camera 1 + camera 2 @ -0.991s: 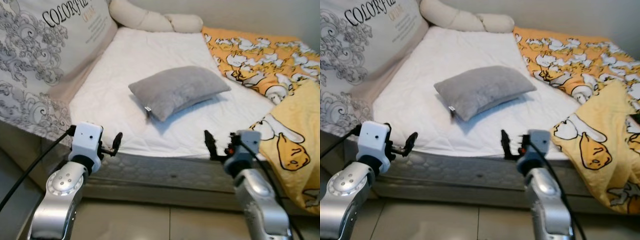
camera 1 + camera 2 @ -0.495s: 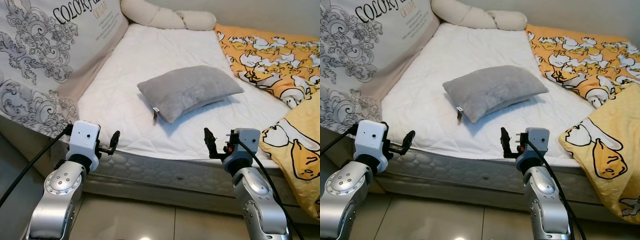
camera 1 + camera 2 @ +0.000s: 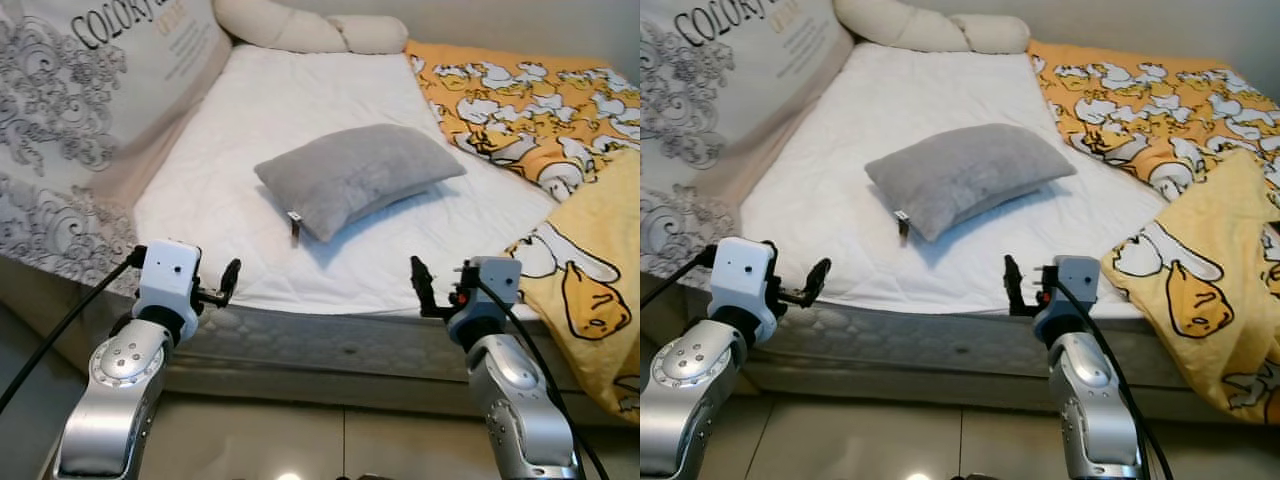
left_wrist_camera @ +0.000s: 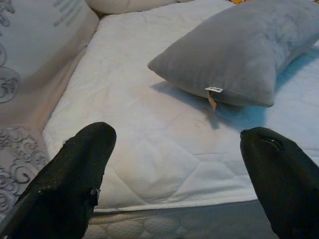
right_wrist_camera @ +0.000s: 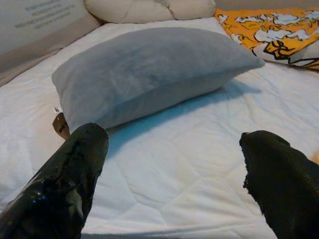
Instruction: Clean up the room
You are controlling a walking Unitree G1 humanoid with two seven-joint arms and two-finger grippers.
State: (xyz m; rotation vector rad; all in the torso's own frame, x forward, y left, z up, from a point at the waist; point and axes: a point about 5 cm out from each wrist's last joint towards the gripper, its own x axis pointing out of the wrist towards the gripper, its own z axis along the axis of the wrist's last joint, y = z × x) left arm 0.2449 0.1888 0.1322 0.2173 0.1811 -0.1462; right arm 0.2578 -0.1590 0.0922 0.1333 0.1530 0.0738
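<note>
Lying askew in the middle of the head views, the grey pillow [image 3: 358, 176] rests on the white mattress [image 3: 300, 90], its long axis running from lower left to upper right of the frame, with its tagged corner [image 3: 294, 218] toward the lower left. Both claws hover at the near edge of the bed, apart from the pillow and below it in the picture. The left gripper [image 3: 228, 278] sits lower left of the pillow, its fingers [image 4: 79, 169] spread wide and holding nothing; the right gripper [image 3: 420, 290] sits lower right, its fingers [image 5: 70, 184] likewise wide and empty. Neither arm looks clearly nearer, and the tagged corner falls roughly between the two claws, a little to the left of centre. A yellow blanket [image 3: 530, 100] with cartoon prints covers the right side of the frame, and a cream bolster [image 3: 310, 30] lies along the top. Compared with half a second ago, the whole scene has slid leftward in the frame, so the camera has turned; the pillow seems unmoved on the mattress, and both arms keep much the same pose.
</note>
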